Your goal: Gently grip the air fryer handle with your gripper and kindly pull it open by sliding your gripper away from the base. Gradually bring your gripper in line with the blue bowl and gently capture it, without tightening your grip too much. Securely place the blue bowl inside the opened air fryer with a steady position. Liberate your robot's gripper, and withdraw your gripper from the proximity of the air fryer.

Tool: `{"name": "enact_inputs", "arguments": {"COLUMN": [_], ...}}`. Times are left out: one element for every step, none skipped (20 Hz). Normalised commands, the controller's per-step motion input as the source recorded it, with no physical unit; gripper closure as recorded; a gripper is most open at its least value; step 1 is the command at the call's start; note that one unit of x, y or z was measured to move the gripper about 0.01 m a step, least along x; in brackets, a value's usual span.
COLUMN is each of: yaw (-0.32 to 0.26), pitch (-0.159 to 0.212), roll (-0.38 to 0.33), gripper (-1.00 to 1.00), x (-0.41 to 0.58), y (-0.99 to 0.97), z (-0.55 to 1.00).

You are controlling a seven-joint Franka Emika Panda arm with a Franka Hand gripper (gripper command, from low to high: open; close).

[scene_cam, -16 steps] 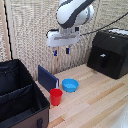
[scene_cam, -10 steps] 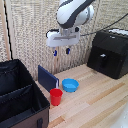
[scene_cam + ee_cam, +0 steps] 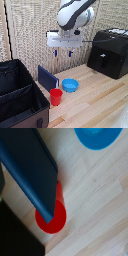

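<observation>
The air fryer (image 3: 111,52) is a black box at the exterior view's right, its drawer closed, with the air fryer handle (image 3: 102,60) projecting from its front. The blue bowl (image 3: 70,85) sits on the wooden table near the middle; its rim also shows in the wrist view (image 3: 98,138). My gripper (image 3: 62,52) hangs in the air well above the table, above and behind the bowl and to the left of the fryer. Its two dark fingers stand apart with nothing between them.
A red cup (image 3: 56,96) stands just left of the bowl, also seen in the wrist view (image 3: 51,216). A dark-blue board (image 3: 47,78) leans upright behind it. A black fabric divided case (image 3: 17,100) fills the exterior view's lower left. A slatted screen backs the table.
</observation>
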Motion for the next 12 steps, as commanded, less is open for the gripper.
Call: {"name": "enact_inputs", "arguments": {"yaw": [-0.357, -0.354, -0.331, -0.300, -0.269, -0.250, -0.224, -0.191, -0.164, -0.142, -0.128, -0.109], "pitch": [0.015, 0.001, 0.000, 0.000, 0.000, 0.004, 0.003, 0.002, 0.000, 0.000, 0.000, 0.000], "roll": [-0.111, -0.122, -0.154, -0.193, -0.229, -0.256, -0.288, -0.312, -0.346, -0.370, -0.375, -0.375], "gripper": [-1.00, -1.00, -1.00, -1.00, -1.00, -1.00, -1.00, -1.00, -1.00, -1.00, -1.00, -1.00], "x": [0.000, 0.000, 0.000, 0.000, 0.000, 0.000, 0.000, 0.000, 0.000, 0.000, 0.000, 0.000], "y": [-0.09, -0.09, -0.09, -0.08, -0.08, -0.09, -0.06, -0.05, -0.01, 0.00, 0.00, 0.00], "z": [0.00, 0.00, 0.00, 0.00, -0.01, -0.03, -0.02, -0.01, 0.00, 0.00, 0.00, 0.00]}}
